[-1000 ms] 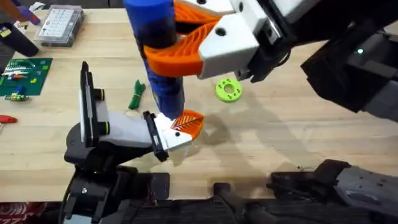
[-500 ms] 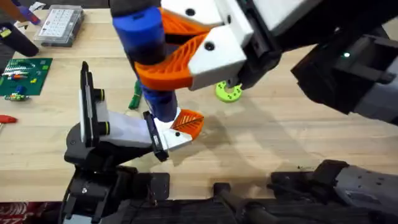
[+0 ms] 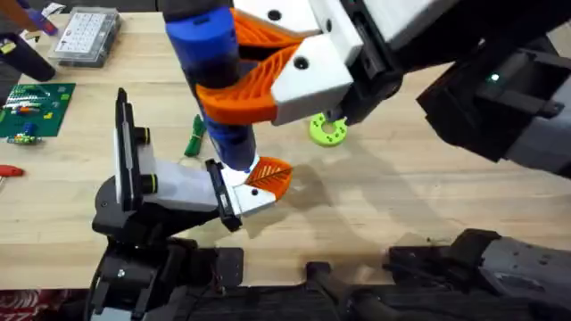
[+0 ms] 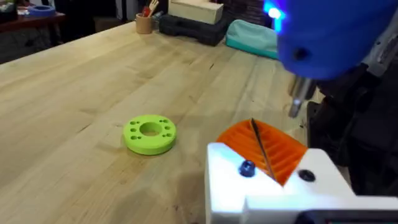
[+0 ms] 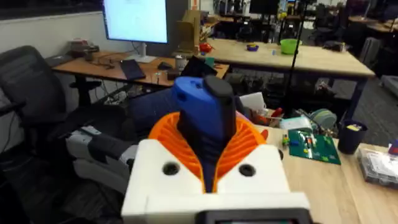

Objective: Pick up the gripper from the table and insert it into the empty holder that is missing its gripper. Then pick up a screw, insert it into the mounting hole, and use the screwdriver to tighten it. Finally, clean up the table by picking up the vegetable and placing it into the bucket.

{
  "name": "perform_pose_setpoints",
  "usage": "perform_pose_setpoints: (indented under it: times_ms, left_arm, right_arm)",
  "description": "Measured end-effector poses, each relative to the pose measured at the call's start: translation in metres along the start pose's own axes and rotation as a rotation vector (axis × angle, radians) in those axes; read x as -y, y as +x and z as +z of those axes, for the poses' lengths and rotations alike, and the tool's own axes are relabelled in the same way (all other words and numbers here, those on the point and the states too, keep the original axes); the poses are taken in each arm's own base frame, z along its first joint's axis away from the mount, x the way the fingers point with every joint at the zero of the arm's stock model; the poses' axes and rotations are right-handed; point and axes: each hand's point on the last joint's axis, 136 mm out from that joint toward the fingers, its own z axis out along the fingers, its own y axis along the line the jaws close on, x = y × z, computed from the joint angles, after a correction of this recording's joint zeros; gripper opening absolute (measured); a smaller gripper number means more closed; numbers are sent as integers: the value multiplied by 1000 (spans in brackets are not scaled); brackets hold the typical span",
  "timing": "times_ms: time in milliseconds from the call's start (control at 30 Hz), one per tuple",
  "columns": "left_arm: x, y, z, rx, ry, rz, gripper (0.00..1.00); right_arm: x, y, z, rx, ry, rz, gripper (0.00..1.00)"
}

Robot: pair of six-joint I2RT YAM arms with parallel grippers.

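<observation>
Screwdriver (image 3: 214, 80) is clamped upright between the orange ribbed fingers (image 3: 245, 94) of the right tool (image 3: 234, 64), black cap up and bit down. It is held vertical so the bit can drop straight onto the mount. The right wrist view confirms the grip: the blue body sits wedged in the V of both pads.

Holder (image 3: 187, 185) is the white mount at the tip of the left arm, lying low over the counter (image 3: 401, 196) near the near edge, left of middle. It is kept flat and steady, likely to give the driver a fixed target. Orange finger (image 3: 270, 176) is already seated in the holder, ribs pointing toward the right edge. In the left wrist view the metal bit (image 4: 298, 99) hangs just above and beside that finger, not touching the white base. Two dark spots (image 4: 247, 168) on the base look like a screw or a hole; too small to tell. The left tool (image 4: 267, 180) is closed.

Judgement: this is the tightening step, with the bit not yet engaged.

Vegetable (image 3: 195, 136) lies on the counter beyond the holder, partly behind the screwdriver, untouched. Cleanup is not yet done. A lime disc (image 3: 327, 129) sits mid-counter, apart from everything else.
</observation>
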Motion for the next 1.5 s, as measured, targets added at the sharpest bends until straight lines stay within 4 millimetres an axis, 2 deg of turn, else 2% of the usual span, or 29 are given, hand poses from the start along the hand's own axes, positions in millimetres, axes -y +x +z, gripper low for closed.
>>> perform_pose_setpoints:
  times_ms: [300,967,1500]
  left_arm:
    - [0,0,0,0,0,0,14]
    - [0,0,0,0,0,0,14]
    - [0,0,0,0,0,0,14]
  right_arm:
    - [-3,9,-3,14,6,-6,48]
    - [7,17,-7,0,28,45,47]
    - [7,18,-7,0,30,48,47]
